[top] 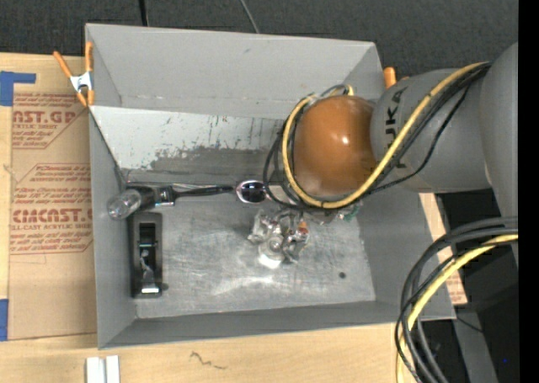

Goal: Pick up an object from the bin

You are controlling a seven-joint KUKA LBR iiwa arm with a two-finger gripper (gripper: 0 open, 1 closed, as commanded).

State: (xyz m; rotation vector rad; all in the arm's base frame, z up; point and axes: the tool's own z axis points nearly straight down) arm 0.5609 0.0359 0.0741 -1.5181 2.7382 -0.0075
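Plainly, the camera view looks down into a grey metal bin (pixel 227 61) with sloping walls and a scuffed, shiny floor. The arm (pixel 455 133) comes in from the right. Its wrist carries a rounded orange-brown cover (pixel 333 147) ringed by yellow cables (pixel 290 147).

Below that cover, the gripper (pixel 282 236) hangs low over the middle of the floor, a little right of centre. It appears as a tangle of small metal parts, and whether it is open or closed cannot be told. Nothing can be made out in its grasp. A pale shiny patch (pixel 269 257) lies right under it, and it cannot be told whether this is a small thing or a glint on the metal.

The nearest thing is a long metal spoon (pixel 202 191), which lies flat across the floor along the foot of the back wall. Its bowl (pixel 251 193) sits just up and left of the gripper, close to it, though contact cannot be judged. The thin shaft runs leftward to a clear plastic handle end (pixel 123 204) near the left wall.

A black stapler (pixel 146 257) lies lengthwise by the left wall, just below that handle end and well apart from the gripper. A tiny dark speck (pixel 341 274) sits on the floor to the gripper's lower right.
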